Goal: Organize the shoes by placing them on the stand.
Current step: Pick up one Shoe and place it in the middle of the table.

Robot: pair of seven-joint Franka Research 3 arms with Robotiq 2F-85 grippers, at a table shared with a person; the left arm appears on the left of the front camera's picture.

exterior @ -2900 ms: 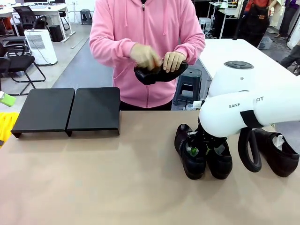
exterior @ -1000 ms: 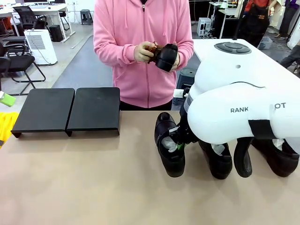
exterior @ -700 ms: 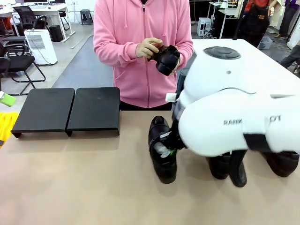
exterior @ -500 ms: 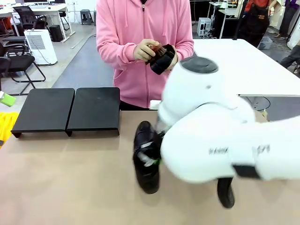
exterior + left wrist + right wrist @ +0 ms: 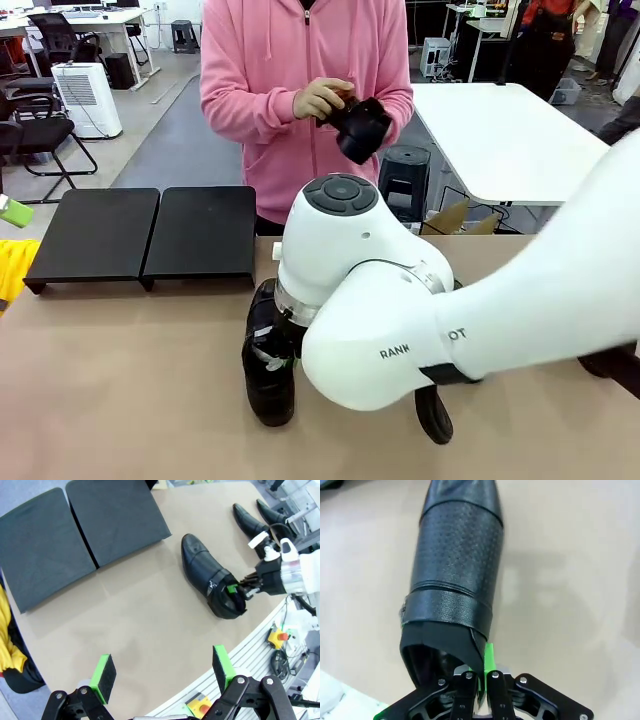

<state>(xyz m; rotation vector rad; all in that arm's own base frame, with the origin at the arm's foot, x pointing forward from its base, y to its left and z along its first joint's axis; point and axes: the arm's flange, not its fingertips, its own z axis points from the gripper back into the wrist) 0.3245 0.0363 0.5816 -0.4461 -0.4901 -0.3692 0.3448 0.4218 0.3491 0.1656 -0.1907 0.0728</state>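
Transport step: right gripper point(image 5: 481, 674) pinched tight on heel collar of black dress shoe point(image 5: 268, 392), near front edge of table point(image 5: 120, 400), well short of stand point(image 5: 150, 235) at far-left corner. Left gripper point(image 5: 162, 667) spread, empty. Next: carry far-left, set flat on stand.

In the front view the right arm point(image 5: 420, 330) covers a small part of the shoe point(image 5: 268, 385) at 7 o'clock, then runs off the edge at 3 o'clock. The person's hands point(image 5: 322, 98) cover part of a second shoe point(image 5: 362, 128) at 12 o'clock. In the right wrist view the shoe's toe is cut off at 12 o'clock. Its collar hides the pads point(image 5: 489, 656) of the right gripper point(image 5: 481, 669) but for a green sliver. In the left wrist view the stand point(image 5: 115, 520) is clipped at 11 o'clock. Two far shoes point(image 5: 247, 522) at 1 o'clock run partly behind the arm.
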